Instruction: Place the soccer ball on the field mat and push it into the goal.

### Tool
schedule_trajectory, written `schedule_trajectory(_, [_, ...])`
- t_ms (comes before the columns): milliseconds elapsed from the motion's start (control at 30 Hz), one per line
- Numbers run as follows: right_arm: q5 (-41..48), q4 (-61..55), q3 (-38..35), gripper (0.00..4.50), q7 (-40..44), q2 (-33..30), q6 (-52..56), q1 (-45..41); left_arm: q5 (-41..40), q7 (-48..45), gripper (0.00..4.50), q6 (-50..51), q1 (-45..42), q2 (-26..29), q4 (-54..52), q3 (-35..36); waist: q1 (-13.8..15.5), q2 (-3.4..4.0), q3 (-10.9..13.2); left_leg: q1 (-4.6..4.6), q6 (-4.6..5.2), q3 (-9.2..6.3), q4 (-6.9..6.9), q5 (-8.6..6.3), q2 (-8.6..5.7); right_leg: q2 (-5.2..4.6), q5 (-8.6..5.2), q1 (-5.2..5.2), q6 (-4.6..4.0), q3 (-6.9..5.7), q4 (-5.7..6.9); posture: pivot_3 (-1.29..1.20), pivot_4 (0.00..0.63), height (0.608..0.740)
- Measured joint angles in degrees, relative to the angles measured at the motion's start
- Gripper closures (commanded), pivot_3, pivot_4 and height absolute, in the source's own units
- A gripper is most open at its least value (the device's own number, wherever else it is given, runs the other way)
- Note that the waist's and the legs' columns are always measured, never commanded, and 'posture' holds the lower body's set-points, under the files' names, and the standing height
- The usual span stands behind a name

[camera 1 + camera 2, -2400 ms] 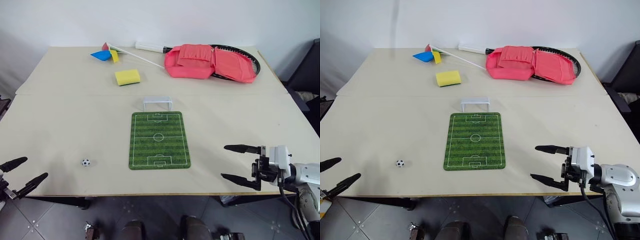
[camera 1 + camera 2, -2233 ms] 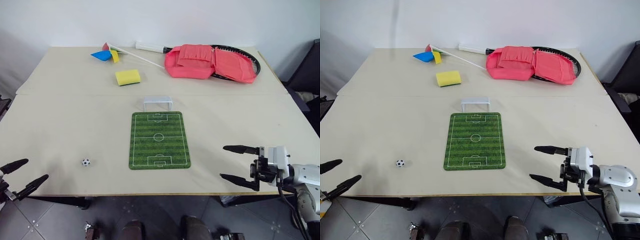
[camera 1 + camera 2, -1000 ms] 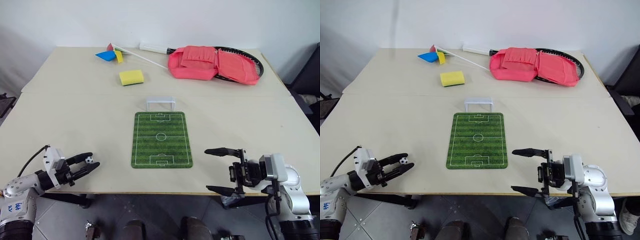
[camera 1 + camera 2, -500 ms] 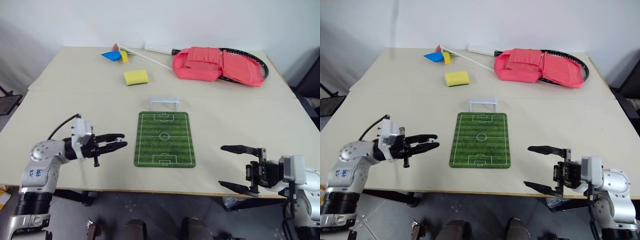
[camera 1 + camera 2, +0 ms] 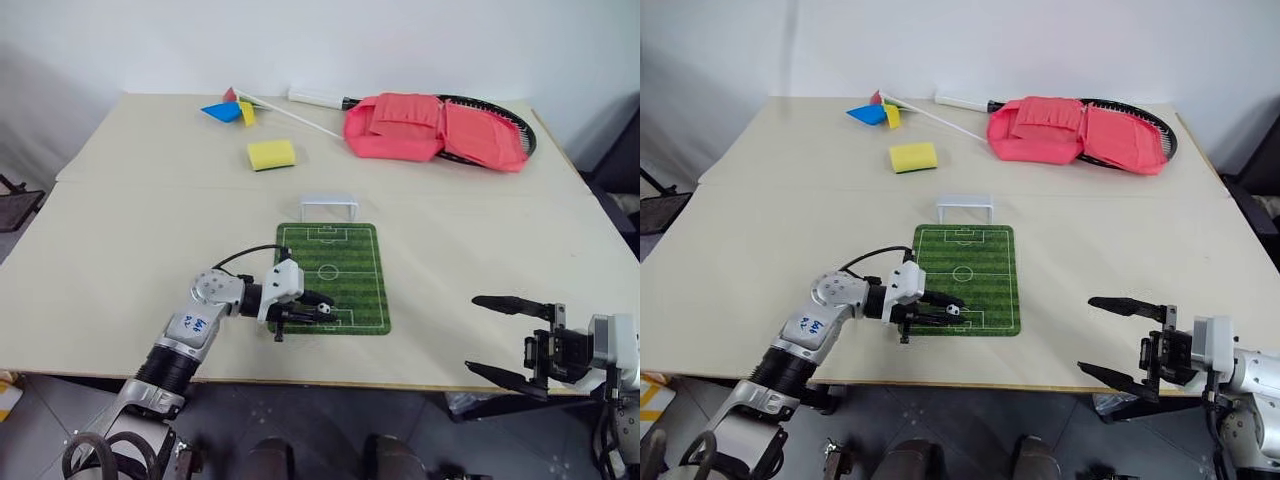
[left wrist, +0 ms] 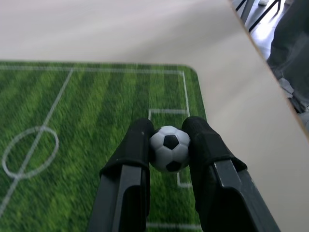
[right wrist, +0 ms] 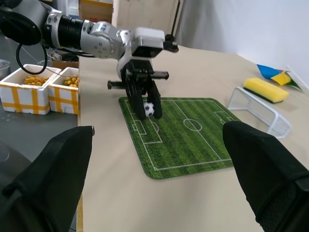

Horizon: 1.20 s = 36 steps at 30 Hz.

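The soccer ball (image 6: 169, 148), tiny and white with black patches, is pinched between the two black fingers (image 6: 136, 145) of my left pincer (image 5: 322, 310). My left pincer is clenched on it from both sides, one pad touching each side of the ball. I hold the ball over the near end of the field mat (image 5: 345, 255), above the white penalty box lines printed there. I cannot tell whether the ball touches the mat surface or sits just above it.

The field mat is a flat green rectangle with grass stripes and white pitch lines, lying in the middle of the table (image 5: 130, 230), its long sides running near to far. Just beyond its far edge stands the goal (image 5: 329, 205), a small low white frame, its opening facing the mat.

My left arm reaches in from the near left, the pincer pointing to the right across the mat's near left corner.

My right pincer (image 5: 505, 338) hangs off the near right corner of the table, well apart from the mat, its fingers spread wide and holding nothing.

Farther back on the table, a yellow sponge (image 5: 271, 154) lies left of centre. Beyond it rests a pinwheel (image 5: 232, 108) with blue, yellow and red blades on a white stick. At the far right, a pink bag (image 5: 432, 126) lies over a black racket (image 5: 506, 115).
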Motion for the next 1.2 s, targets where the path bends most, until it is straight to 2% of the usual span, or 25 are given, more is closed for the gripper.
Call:
schedule_trajectory(467, [-0.18,0.45,-0.23,0.0,0.62,3.26,-3.89,4.33,1.18,-0.98,3.65,-2.62,0.01,-2.63,3.31,-0.9,-0.21,0.01,-0.01,0.02,0.02,0.04,-0.02,-0.01,0.0,0.0,0.03,0.02,0.02,0.01,-0.07,0.0,0.15,0.74])
schedule_trajectory(533, [-0.23,0.47,-0.23,0.0,0.61,3.36,-4.2,4.32,1.1,-1.28,2.94,-2.46,0.01,-2.7,3.29,-0.93,-0.21,0.01,-0.01,0.02,0.02,0.04,-0.02,-0.01,0.0,0.0,0.03,0.02,0.02,0.01,-0.07,0.0,0.15,0.74])
schedule_trajectory(567, [-0.25,0.47,-0.23,0.0,0.61,3.38,-4.33,4.29,1.14,-1.31,2.76,-2.4,0.01,-2.72,3.31,-0.98,-0.21,0.01,-0.01,0.02,0.02,0.04,-0.02,-0.01,0.0,0.0,0.03,0.02,0.02,0.01,-0.07,0.0,0.15,0.74])
schedule_trajectory(667, [-0.37,0.78,-0.19,0.0,0.59,3.74,-4.56,4.11,1.1,-1.45,1.82,-2.06,0.01,-3.1,3.35,-1.02,-0.14,0.01,-0.01,0.02,0.02,0.04,-0.01,-0.01,0.0,0.0,0.03,0.02,0.02,0.01,-0.07,0.0,0.15,0.74])
schedule_trajectory(1000, [-1.26,1.04,1.62,0.0,-0.02,4.62,-4.59,3.23,0.84,-1.16,1.82,-4.52,0.09,-4.12,3.34,-0.54,-0.22,0.01,-0.01,0.01,0.02,0.04,0.01,-0.01,0.0,0.0,0.06,0.02,0.02,0.01,-0.07,0.0,0.15,0.74])
schedule_trajectory(1200, [-1.33,1.38,1.9,0.0,-0.39,4.63,-4.58,2.53,-3.06,-1.08,1.82,-2.23,1.37,-3.8,-1.83,3.12,-0.25,0.01,-0.01,0.01,0.02,0.03,0.01,-0.01,0.0,0.0,0.06,0.02,0.02,0.01,-0.07,0.0,0.15,0.74])
